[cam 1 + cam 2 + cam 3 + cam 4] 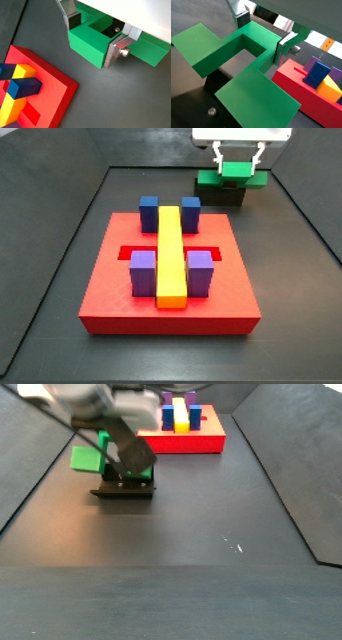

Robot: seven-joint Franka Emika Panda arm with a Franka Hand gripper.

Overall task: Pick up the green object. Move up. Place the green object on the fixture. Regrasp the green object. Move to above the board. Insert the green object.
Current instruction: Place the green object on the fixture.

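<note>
The gripper [237,164] has a white housing and two flat silver fingers [121,50]. One finger carries a round screw head. A side view shows a grey arm link above.

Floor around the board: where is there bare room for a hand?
Bare floor flanks the board. It is crowded at the fixture, where the gripper grips the green object.

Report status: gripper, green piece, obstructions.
Gripper over the fixture, fingers astride the green object's centre block; piece gripped. Green object sits on fixture, away from the board. Nothing seen in the way.
</note>
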